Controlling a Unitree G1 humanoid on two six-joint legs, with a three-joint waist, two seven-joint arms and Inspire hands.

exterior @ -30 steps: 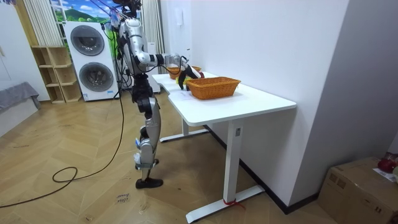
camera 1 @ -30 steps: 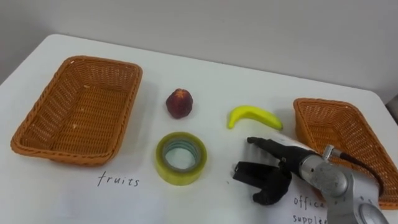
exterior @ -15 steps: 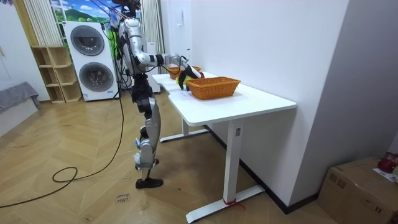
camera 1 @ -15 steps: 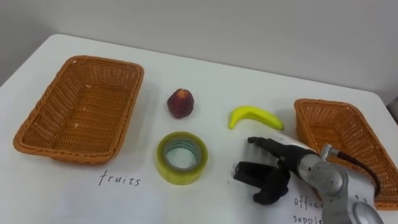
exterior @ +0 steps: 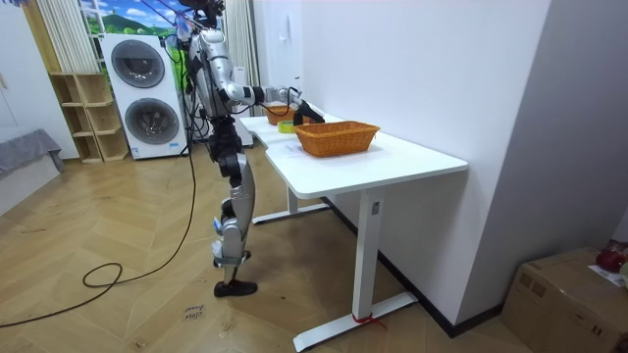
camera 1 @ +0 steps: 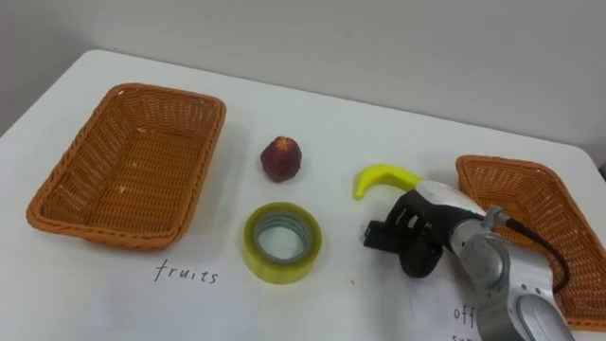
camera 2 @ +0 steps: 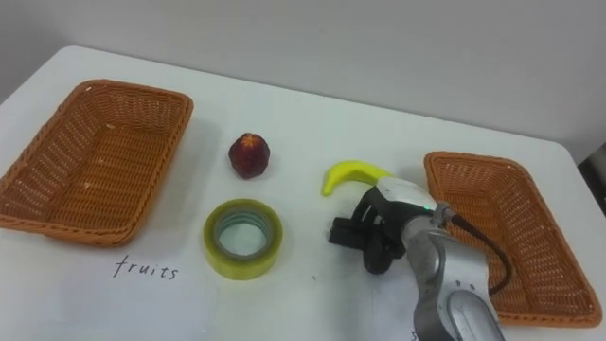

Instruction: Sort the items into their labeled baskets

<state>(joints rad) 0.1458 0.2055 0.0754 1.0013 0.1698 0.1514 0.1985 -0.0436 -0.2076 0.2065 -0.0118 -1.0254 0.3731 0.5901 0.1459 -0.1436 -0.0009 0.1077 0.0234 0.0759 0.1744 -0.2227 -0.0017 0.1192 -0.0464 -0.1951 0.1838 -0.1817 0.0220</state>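
1. The banana (camera 1: 381, 177) lies on the desk (camera 1: 379, 123), just beyond my right hand (camera 1: 428, 227) toward the far edge. Its long axis runs left to right, and its right end is hidden behind my hand.
2. My fingers (camera 1: 393, 235) are partly open, curled down toward the desk, closing around a black object.
3. The fruit basket (camera 1: 57, 204) sits by the left edge, well apart from the banana.

The word "fruits" (camera 1: 187, 275) is handwritten in dark pen on a white sheet of paper on the table (camera 1: 312, 123), just in front of the left wicker basket (camera 1: 133, 161). A second scrawl (camera 1: 462, 313) is seen near the right basket (camera 1: 540, 194), starting "of"; the rest can't be made out.
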